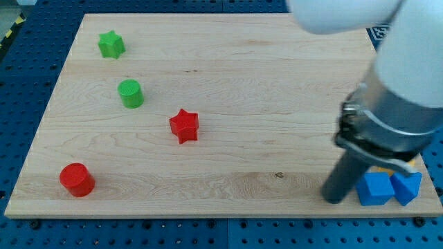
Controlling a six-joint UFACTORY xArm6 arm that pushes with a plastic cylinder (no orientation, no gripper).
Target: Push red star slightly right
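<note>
While the red star [184,126] lies left of the worktop's [277,90] middle, well apart from everything else, my tip [334,200] rests near the bottom right corner, just beside two blue blocks [389,187] touching each other; there are no jaws on this rod, so no state to log. A green star [111,44] sits near the top left corner, a green cylinder [130,93] below it toward the red star, a red cylinder [76,180] near the bottom left corner.
</note>
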